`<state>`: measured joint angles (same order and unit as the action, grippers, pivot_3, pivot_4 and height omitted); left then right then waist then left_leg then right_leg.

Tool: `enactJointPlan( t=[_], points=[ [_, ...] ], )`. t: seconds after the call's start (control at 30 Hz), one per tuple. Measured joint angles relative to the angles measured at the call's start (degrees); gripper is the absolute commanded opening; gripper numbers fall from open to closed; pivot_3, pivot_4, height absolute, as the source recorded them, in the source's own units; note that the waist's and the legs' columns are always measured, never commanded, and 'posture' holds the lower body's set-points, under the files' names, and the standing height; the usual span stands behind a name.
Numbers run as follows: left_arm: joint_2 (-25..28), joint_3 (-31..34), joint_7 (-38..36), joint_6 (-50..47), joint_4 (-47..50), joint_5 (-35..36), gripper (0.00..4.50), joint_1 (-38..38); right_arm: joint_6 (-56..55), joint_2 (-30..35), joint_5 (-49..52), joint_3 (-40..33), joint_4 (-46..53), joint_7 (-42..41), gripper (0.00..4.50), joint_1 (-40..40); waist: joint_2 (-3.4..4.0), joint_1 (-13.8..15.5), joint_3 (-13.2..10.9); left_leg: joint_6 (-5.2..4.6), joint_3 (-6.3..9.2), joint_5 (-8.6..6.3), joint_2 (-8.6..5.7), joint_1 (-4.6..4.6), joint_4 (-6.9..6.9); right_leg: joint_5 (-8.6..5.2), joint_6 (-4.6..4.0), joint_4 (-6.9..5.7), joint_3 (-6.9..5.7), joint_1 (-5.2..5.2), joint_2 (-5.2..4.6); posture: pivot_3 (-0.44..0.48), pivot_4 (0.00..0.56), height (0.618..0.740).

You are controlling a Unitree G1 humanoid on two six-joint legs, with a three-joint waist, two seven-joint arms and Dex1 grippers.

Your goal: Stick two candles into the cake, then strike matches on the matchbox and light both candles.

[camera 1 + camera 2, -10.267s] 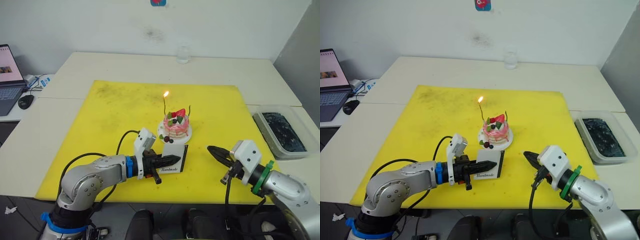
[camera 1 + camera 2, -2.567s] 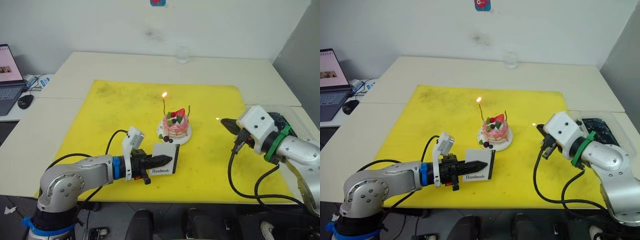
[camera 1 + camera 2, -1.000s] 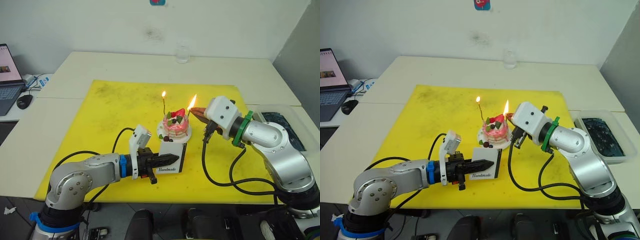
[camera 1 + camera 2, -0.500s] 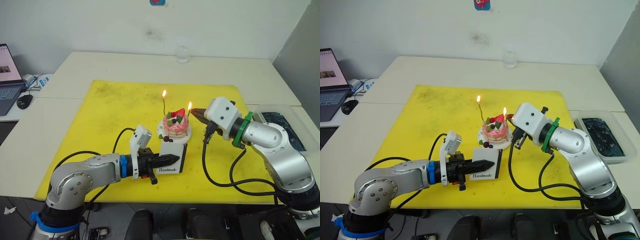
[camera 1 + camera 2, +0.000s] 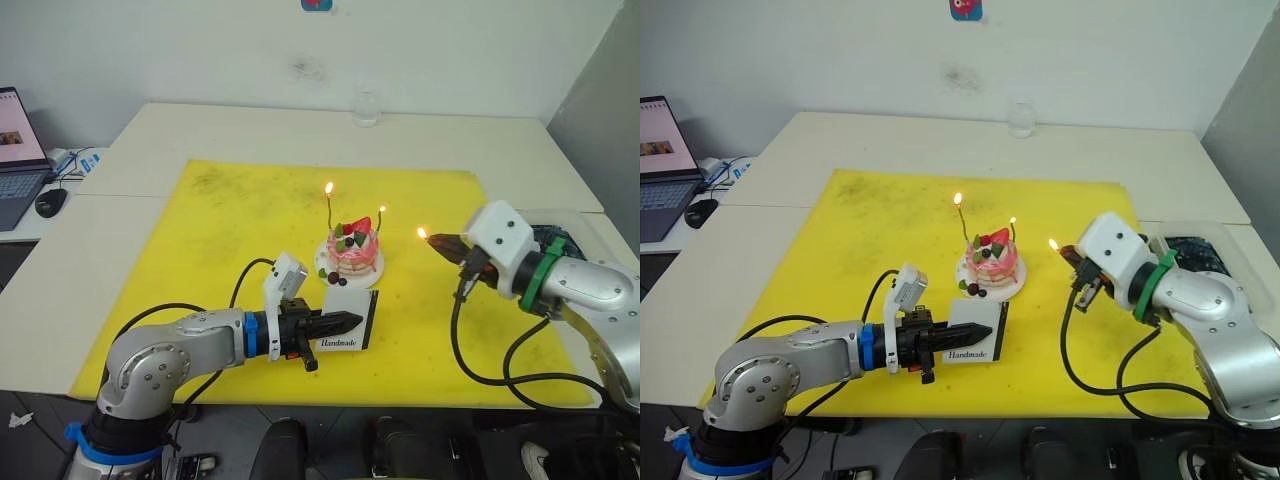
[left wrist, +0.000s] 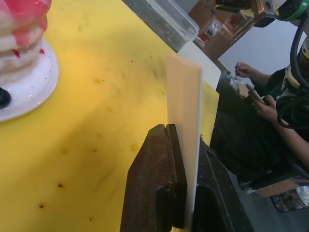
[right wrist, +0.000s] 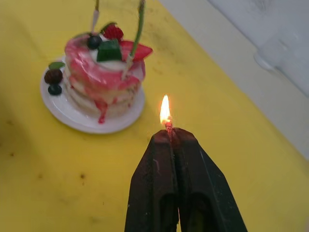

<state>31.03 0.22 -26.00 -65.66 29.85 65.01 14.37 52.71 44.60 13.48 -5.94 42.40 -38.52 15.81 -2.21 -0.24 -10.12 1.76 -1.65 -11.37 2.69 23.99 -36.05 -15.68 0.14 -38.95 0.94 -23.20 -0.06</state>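
The right gripper (image 5: pixel 447 243) is clamped on a burning match (image 7: pixel 168 126), its two black fingers pressed together with only the glowing stub and a small flame showing past their tips; it hangs over the yellow mat (image 5: pixel 230 240), to the right of the cake (image 5: pixel 352 253) and clearly apart from it. The left gripper (image 5: pixel 345 321) is closed on the matchbox (image 5: pixel 350 322), pinching the flat white box by its edge and holding it upright, with the word "Handmade" facing the camera, just in front of the cake's white plate (image 5: pixel 1006 287). The pink cake, topped with a strawberry and berries, sits near the middle of the mat. Two candles stand in it: the left candle (image 5: pixel 329 213) is taller and carries a flame at its tip, and the right candle (image 5: pixel 380 222), shorter and beside the strawberry, also shows a small flame. A clear plastic tray (image 5: pixel 590 262) with dark contents rests on the table beyond the mat's right edge, behind the right arm. A laptop (image 5: pixel 18 150) and a mouse (image 5: pixel 50 201) lie at the far left, and a clear glass (image 5: pixel 365 108) stands on the table behind the mat. In the left wrist view a seated person's hands (image 6: pixel 256 94) appear past the table edge.
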Motion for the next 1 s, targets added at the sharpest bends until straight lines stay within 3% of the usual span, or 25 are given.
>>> enactJointPlan(
  t=[0.37,0.5,0.8,1.0],
  points=[
    [-2.02,-1.78,-0.53,1.27,-0.84,-1.11,0.00,0.78,-1.04,1.58,-1.47,-13.34,-10.65,4.16,0.05,-6.99,0.00,-0.03,0.00,0.00,-0.01,0.00,-0.07,0.00,0.00,0.00,0.00,0.00,0.01,0.00,0.05,0.000,0.150,0.740],
    [-2.62,-2.19,0.01,1.87,-0.81,-1.31,0.00,-0.17,-3.48,-0.13,-3.20,-17.07,-19.60,8.47,0.05,-7.65,0.00,-0.07,0.00,0.00,-0.06,0.00,-0.08,0.01,0.00,0.00,0.00,0.01,0.06,-0.01,0.06,0.000,0.150,0.740],
    [-4.05,-2.29,1.28,2.67,-0.61,-2.19,0.00,-1.32,-7.80,-0.78,-4.63,-17.70,-34.01,13.73,0.05,-5.47,0.01,-0.20,0.00,-0.01,-0.08,0.00,-0.09,-0.01,-0.01,0.01,0.01,-0.01,0.08,0.00,0.17,0.000,0.150,0.740],
    [-4.31,-2.20,2.24,2.74,-0.28,-2.20,0.00,-1.36,-10.27,-2.89,-5.65,-17.53,-39.21,17.85,1.94,-2.14,0.03,-0.22,0.01,-0.01,-0.07,0.00,-0.09,0.00,0.01,0.00,0.01,-0.01,0.08,0.00,0.26,0.000,0.150,0.740]
  ],
)
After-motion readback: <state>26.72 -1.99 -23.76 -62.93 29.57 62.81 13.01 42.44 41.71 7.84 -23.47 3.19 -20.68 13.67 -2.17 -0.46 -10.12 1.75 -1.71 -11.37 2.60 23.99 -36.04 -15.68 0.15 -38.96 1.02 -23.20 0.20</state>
